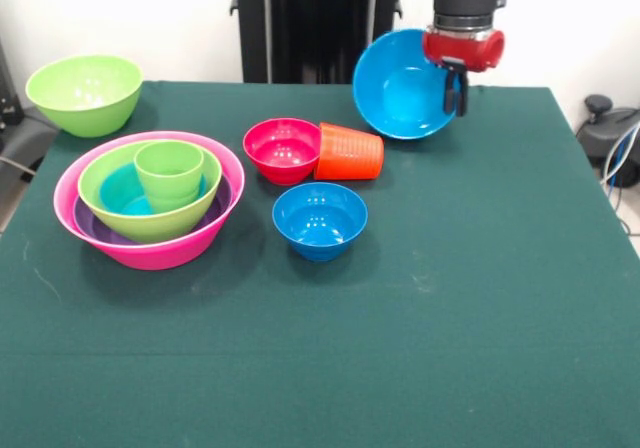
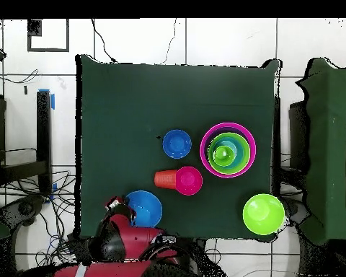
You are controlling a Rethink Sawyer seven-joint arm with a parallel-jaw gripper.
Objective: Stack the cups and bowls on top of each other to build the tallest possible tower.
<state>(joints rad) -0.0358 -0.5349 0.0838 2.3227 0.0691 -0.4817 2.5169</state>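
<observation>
My gripper (image 1: 457,86) is shut on the rim of the large blue bowl (image 1: 402,88), which rests tilted on the table's back right; from above the bowl (image 2: 145,209) shows beside the gripper (image 2: 128,213). At the left a huge pink bowl (image 1: 150,255) holds a purple bowl (image 1: 92,230), a lime-green bowl (image 1: 160,223), a teal bowl (image 1: 122,193) and the lime-green cup (image 1: 169,173), all nested. The orange cup (image 1: 351,153) lies on its side against the small pink bowl (image 1: 283,150). A small blue bowl (image 1: 320,220) stands in front of them.
A second lime-green bowl (image 1: 85,93) sits alone at the table's back left corner, seen from above at the bowl (image 2: 263,213). The green table cloth (image 1: 480,298) spreads wide on the right and front. Cables and equipment lie beyond the table's right edge.
</observation>
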